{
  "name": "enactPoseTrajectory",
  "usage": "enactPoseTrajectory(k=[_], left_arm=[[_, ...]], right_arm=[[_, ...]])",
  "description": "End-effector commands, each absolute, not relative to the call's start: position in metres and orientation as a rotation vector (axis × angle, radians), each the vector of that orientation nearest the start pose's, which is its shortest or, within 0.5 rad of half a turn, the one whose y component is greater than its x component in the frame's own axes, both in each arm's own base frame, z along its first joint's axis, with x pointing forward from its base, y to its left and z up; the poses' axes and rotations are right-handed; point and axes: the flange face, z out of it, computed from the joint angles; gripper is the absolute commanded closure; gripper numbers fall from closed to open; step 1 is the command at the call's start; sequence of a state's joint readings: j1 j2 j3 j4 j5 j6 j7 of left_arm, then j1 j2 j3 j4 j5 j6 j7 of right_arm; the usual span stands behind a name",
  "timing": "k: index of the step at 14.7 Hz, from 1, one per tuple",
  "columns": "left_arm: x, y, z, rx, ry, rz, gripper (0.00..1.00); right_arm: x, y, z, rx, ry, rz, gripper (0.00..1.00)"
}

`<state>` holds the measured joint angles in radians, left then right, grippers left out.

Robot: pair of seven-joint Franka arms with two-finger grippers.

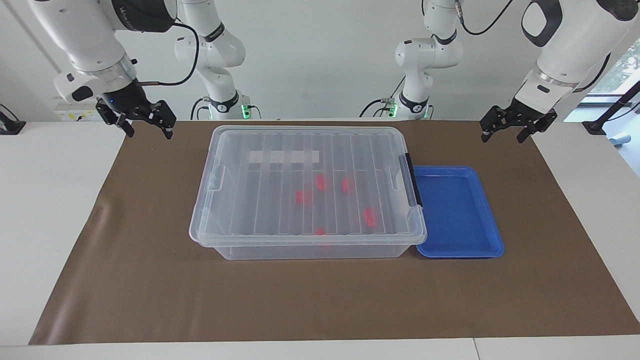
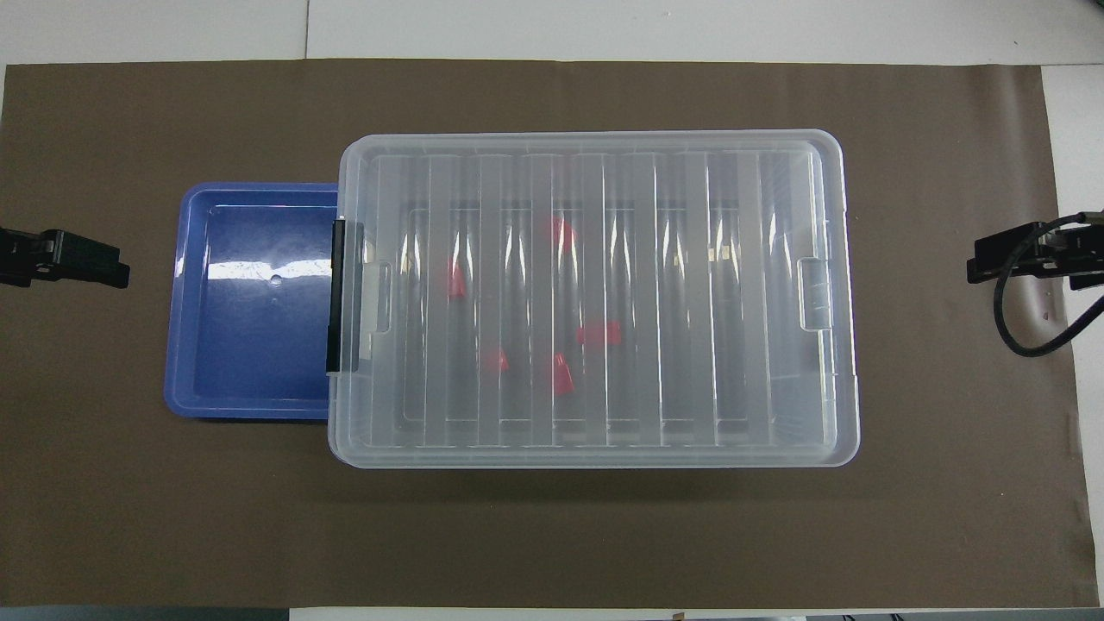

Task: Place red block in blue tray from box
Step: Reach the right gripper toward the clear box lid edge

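The box [image 1: 307, 185] [image 2: 595, 297] sits mid-table with its ribbed clear lid on. A black clip [image 1: 413, 180] is on its end toward the left arm. Through the lid I see several red blocks lying loose on the box floor, such as one red block [image 1: 369, 216] [image 2: 456, 280]. The blue tray [image 1: 457, 212] [image 2: 250, 302] lies empty against the clip end of the box. My right gripper [image 1: 150, 131] [image 2: 1000, 259] hangs open over the mat's edge at the right arm's end. My left gripper [image 1: 503, 136] [image 2: 86, 263] hangs open over the mat at the left arm's end. Neither holds anything.
A brown mat [image 1: 320, 300] covers most of the white table [image 1: 50, 200]. A white strip [image 1: 284, 157] shows on the box lid. A black cable [image 2: 1013, 319] loops by the right gripper.
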<state>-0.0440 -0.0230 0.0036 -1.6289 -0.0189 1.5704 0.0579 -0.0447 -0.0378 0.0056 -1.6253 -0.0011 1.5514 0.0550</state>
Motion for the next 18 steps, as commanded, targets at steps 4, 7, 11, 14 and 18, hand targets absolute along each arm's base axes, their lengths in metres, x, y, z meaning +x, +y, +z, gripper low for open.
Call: enactPoseTrajectory(k=[4,7,11,14,18], left_arm=[[0.543,-0.025,0.613,-3.14,0.171,0.048,0.0],[0.543,-0.028,0.616,-3.148,0.188,0.046,0.0],[0.543,-0.029,0.623,-3.14,0.188,0.082,0.0],[0.546,-0.024,0.625,-3.145,0.175,0.089,0.0],[0.542,-0.023,0.628,-3.15,0.158,0.068,0.0]], right_arm=[[0.538,-0.021,0.618,-3.146,0.116,0.046,0.0],[0.536,-0.02,0.611,-3.14,0.118,0.01,0.0],[0.532,-0.013,0.576,-3.104,0.122,-0.066,0.0],[0.534,0.025,0.535,-3.06,0.097,-0.17,0.0],[0.56,0.04,0.493,-3.056,0.124,-0.161,0.0]])
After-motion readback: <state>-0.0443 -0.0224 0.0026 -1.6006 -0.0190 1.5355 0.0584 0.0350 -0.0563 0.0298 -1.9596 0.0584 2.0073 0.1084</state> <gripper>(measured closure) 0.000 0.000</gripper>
